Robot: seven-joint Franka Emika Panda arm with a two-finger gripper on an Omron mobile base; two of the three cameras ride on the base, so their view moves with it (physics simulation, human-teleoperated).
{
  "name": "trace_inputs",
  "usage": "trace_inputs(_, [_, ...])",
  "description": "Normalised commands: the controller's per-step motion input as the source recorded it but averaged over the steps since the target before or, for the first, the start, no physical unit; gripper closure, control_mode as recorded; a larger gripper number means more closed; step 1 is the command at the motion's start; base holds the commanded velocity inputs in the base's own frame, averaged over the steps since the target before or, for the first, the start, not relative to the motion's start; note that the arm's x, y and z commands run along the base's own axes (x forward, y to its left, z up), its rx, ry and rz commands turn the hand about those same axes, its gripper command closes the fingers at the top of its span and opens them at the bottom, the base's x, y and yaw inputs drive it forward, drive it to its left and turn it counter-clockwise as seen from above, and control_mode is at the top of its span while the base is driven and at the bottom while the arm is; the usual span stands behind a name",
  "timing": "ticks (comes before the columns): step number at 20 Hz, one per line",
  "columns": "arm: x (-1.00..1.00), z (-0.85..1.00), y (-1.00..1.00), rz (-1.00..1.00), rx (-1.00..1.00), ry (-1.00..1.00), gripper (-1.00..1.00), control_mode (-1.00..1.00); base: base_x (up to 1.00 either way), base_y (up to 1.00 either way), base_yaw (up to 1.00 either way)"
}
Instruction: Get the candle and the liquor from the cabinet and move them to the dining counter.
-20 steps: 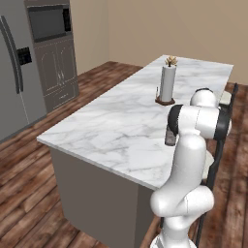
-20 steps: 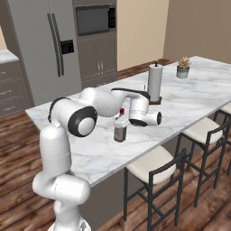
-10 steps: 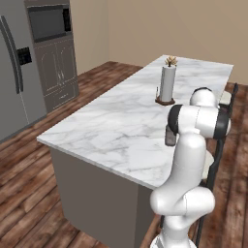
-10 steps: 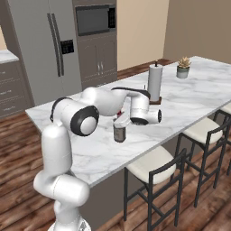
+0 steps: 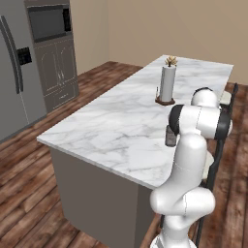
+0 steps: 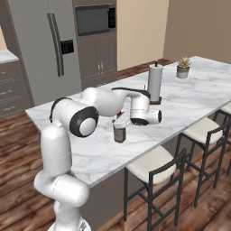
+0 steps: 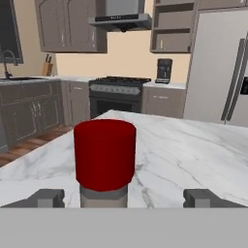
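The tool (image 7: 123, 197) stands released, its two fingertips (image 7: 46, 197) spread wide with the liquor (image 7: 104, 162) between them and touching neither. In the hand view the bottle's red cap sits just left of the midline between the tips, very close to the camera, so the bottle is straight ahead of the tool and a little to one side. Its long axis is upright; it stands on its own on the tabletop (image 6: 189, 97), the dining counter.

In the right base view the liquor (image 6: 119, 131) stands just below and in front of the hand (image 6: 137, 113), near the stool-side edge of the tabletop though not at the lip. In the left base view the bottle (image 5: 170, 135) shows beside the arm's upper joint, again close to that near edge.

I judge the liquor delivered, and the coming move a straight retreat: back along the tool's own line, away from the bottle, without swinging sideways, since either fingertip could tip it toward the edge.

Farther along the tabletop a white paper towel roll (image 6: 154, 82) stands upright, well apart from the bottle, and a small potted plant (image 6: 182, 67) beyond that. The marble between them lies open. I cannot make out the candle.
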Motion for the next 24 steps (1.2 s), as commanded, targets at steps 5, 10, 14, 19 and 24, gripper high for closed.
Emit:
trace_inputs(5, [-0.02, 0.24, 0.00, 0.00, 0.00, 0.00, -1.00, -1.00, 0.00, 0.00, 0.00])
trace_inputs(10, [-0.05, 0.25, 0.00, 0.00, 0.00, 0.00, -1.00, -1.00, 0.00, 0.00, 0.00])
trace_inputs(14, [-0.14, 0.27, 0.00, 0.01, 0.00, -0.01, -1.00, -1.00, 0.00, 0.00, 0.00])
trace_inputs(19, [-0.23, 0.40, 0.00, 0.01, 0.00, -0.01, -1.00, -1.00, 0.00, 0.00, 0.00])
trace_inputs(24, [-0.29, 0.42, 0.00, 0.00, 0.00, -0.02, -1.00, -1.00, 0.00, 0.00, 0.00])
